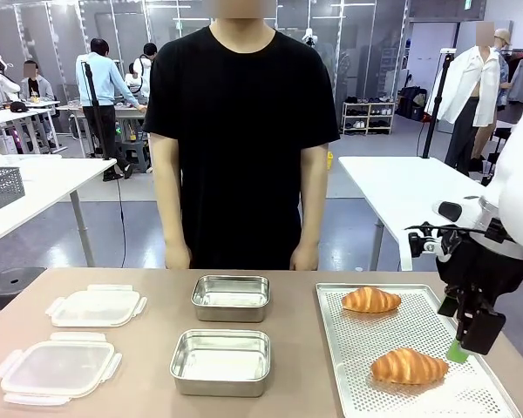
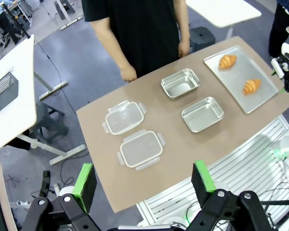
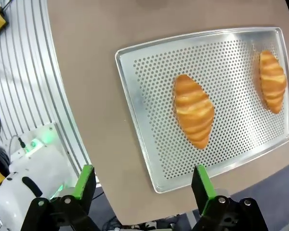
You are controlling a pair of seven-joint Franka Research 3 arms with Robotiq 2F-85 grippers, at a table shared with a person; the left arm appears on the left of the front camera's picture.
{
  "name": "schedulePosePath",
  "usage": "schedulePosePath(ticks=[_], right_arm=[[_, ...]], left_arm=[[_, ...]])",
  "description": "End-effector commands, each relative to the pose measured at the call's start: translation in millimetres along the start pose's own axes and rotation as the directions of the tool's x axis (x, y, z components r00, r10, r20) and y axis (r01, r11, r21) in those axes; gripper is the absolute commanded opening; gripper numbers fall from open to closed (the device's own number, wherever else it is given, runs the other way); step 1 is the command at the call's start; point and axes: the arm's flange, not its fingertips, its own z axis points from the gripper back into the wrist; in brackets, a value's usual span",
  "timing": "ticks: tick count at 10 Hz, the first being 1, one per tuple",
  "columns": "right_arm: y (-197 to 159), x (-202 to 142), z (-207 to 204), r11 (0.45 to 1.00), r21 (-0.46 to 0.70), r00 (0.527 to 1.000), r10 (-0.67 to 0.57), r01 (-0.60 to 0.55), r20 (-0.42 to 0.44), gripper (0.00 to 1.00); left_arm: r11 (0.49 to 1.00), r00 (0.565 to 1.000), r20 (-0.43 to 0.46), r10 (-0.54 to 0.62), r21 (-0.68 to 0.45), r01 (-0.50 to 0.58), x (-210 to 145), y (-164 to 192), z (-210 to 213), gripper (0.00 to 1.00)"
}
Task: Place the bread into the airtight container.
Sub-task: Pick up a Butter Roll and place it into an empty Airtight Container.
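Front view: two croissants (image 1: 409, 366) sit on the tray (image 1: 418, 326) at the desk's (image 1: 292, 348) right edge, right gripper (image 1: 467, 345) spread wide beside them; left wrist view: left gripper (image 2: 143, 179) spread too; right wrist view: the closer croissant (image 3: 194, 110) looks soft and light, so pinch its fat middle gently.

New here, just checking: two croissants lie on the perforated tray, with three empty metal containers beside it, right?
Two, not three: the front view shows a far container and a near container, both empty. The far croissant and near croissant lie on the tray.
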Motion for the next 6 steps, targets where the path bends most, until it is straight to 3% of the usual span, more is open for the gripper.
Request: schedulePosePath(ticks=[1, 5, 6], right_arm=[[1, -2, 3, 1.000, 0.006, 1.000, 0.007, -0.007, 0.018, 1.00], [0, -1, 2, 1.000, -0.003, 1.000, -0.008, 0.008, 0.006, 1.00], [-12, 5, -18, 0.998, -0.015, 0.997, 0.060, -0.060, 0.039, 1.00]], left_arm=[[1.000, 1.000, 0.013, -0.006, 0.002, 0.006, -3, -5, 10, 1.00], [1.000, 1.000, 0.013, -0.006, 0.002, 0.006, -3, -5, 10, 1.00], [1.000, 1.000, 0.013, -0.006, 0.002, 0.006, -3, -5, 10, 1.00]])
